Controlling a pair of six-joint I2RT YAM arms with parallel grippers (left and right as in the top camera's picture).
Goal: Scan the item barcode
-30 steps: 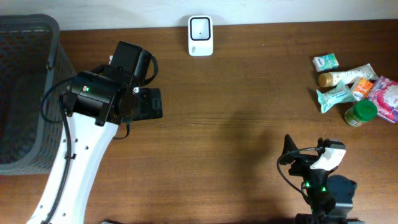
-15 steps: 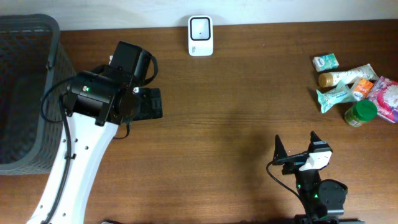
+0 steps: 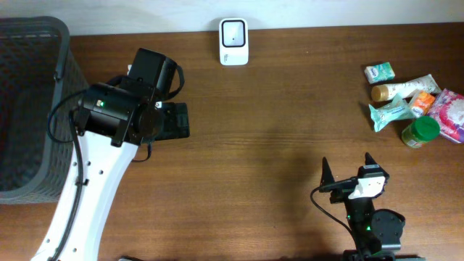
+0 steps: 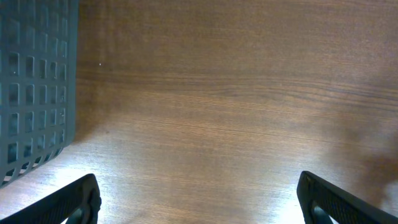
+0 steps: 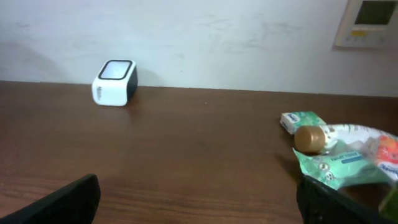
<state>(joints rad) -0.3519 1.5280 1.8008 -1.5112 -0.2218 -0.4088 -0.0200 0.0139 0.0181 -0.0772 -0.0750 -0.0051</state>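
The white barcode scanner (image 3: 233, 41) stands at the table's far edge, and the right wrist view shows it at the far left (image 5: 114, 83). Several small items lie at the far right: a teal box (image 3: 380, 71), a cream tube with a brown cap (image 3: 402, 88), a teal wipes pack (image 3: 388, 111), a green-lidded jar (image 3: 420, 132) and a pink pack (image 3: 451, 112). My right gripper (image 3: 346, 163) is open and empty near the front edge, well short of them; in its own view (image 5: 198, 193) the teal pack (image 5: 336, 163) lies ahead to the right. My left gripper (image 3: 172, 120) hangs open over bare wood (image 4: 198, 199).
A dark grey slatted basket (image 3: 29, 43) fills the left end of the table, and its wall shows at the left of the left wrist view (image 4: 31, 74). A white wall runs behind the table, with a small panel (image 5: 372, 22) mounted on it.
The right arm has shifted slightly left and toward the front edge and squared its gripper toward the back wall. The left arm and the items have not moved.
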